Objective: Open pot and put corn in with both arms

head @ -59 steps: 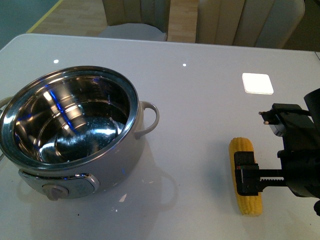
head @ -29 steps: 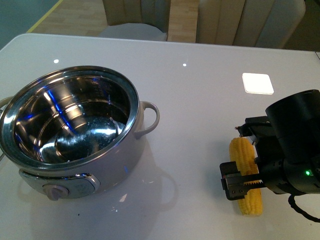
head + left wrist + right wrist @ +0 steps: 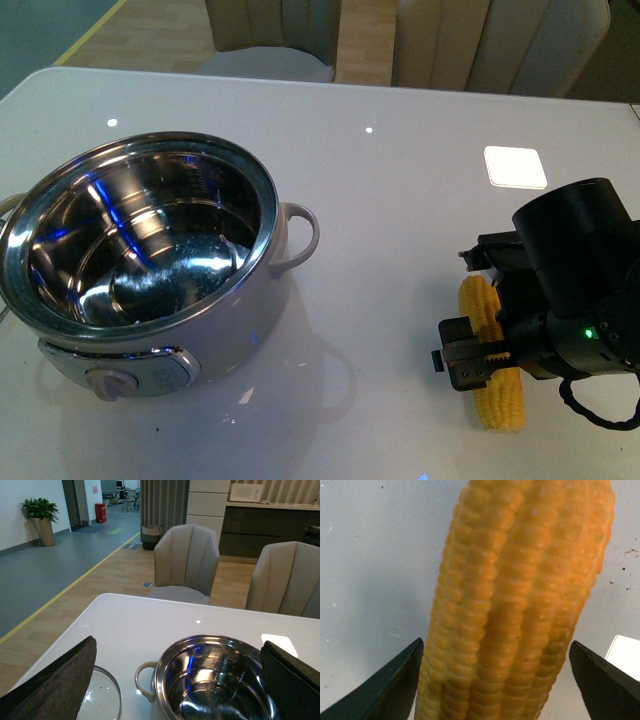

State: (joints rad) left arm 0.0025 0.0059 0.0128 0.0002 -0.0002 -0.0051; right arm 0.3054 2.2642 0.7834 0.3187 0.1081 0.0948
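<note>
The pot (image 3: pixel 245 315) stands uncovered at the table's left, its steel inside bare, knob facing front. The corn (image 3: pixel 500 398) lies lengthwise at the right. My right gripper (image 3: pixel 468 308) hangs open over its middle, one finger on each side, neither pressing it. In the right wrist view the corn (image 3: pixel 520 605) fills the picture between the open right gripper (image 3: pixel 495 680) fingers. In the left wrist view the left gripper (image 3: pixel 172 680) is open, above and in front of the pot (image 3: pixel 200 640). It does not show in the front view.
A glass lid (image 3: pixel 102 700) lies flat on the table beside the pot's loop handle (image 3: pixel 142 680). A white square patch (image 3: pixel 515 166) sits on the table (image 3: pixel 400 180) at the back right. Chairs (image 3: pixel 270 62) stand past the far edge.
My right gripper has come down over the corn and turned, so its open fingers now straddle the cob. The pot and corn have not moved.
</note>
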